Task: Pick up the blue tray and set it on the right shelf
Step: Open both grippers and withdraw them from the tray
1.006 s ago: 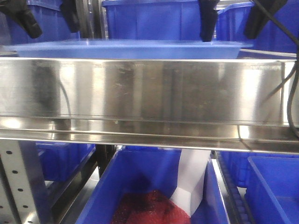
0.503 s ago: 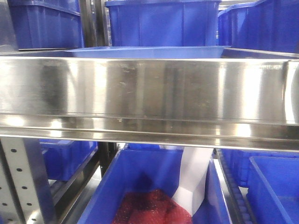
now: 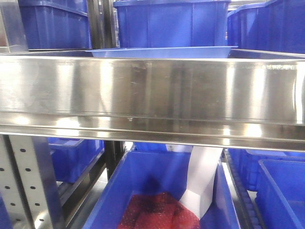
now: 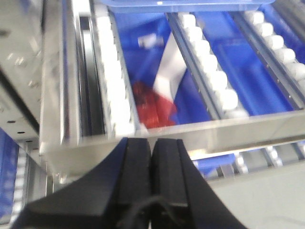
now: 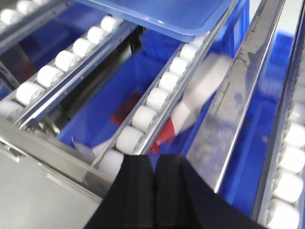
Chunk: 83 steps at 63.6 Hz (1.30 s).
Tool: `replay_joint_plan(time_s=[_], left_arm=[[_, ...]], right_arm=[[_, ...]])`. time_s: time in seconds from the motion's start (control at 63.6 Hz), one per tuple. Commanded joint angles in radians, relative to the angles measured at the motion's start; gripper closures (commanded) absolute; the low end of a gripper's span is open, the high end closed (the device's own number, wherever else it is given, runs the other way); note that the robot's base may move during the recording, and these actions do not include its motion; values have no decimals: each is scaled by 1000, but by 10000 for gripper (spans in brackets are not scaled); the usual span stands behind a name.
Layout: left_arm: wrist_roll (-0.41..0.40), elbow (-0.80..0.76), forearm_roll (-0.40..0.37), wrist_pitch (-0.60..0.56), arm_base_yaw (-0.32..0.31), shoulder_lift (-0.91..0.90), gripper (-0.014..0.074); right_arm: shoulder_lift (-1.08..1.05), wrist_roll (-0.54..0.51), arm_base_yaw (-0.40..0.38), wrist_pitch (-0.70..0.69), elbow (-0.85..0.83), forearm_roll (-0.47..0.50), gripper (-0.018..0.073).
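Tray [image 3: 162, 52] rested on shelf [image 3: 152, 90] rollers [image 5: 143, 117], behind the steel lip, released. Left gripper [image 4: 151, 157] pressed together, empty; right gripper [image 5: 154, 174] likewise, both just outside the lip. Best drawn straight back, level, clear of lip and rollers.

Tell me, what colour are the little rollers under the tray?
White rollers, clearest in the right wrist view.
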Motion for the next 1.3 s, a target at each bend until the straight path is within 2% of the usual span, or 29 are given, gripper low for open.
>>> replay_joint_plan(time_s=[0.0,0.173,0.314,0.456,0.896,0.975,1.1,1.289], left_arm=[[4,101,-10,-171,-6,-127,639],[4,321,-10,-326,-6,-335,645],[4,414,-10,-420,-6,-425,645],[4,421,-10,-413,-6,-439,645],[4,422,-10,-411,-1,-442,645],[4,433,10,-412,48,-466,645],[4,512,25,-434,180,-551,645],[4,742,63,-628,325,-704,645]], right_arm=[[-107,-16,2,-168,87,-29,503],[-279,-16,2,-359,284,-59,503],[-331,-16,2,-479,366,-85,503],[-330,-16,2,-525,373,-85,503],[-330,-16,2,-526,373,-85,503],[-330,-16,2,-526,373,-85,503],[-330,-16,2,-526,373,-85,503],[-330,-16,2,-526,373,-85,503]])
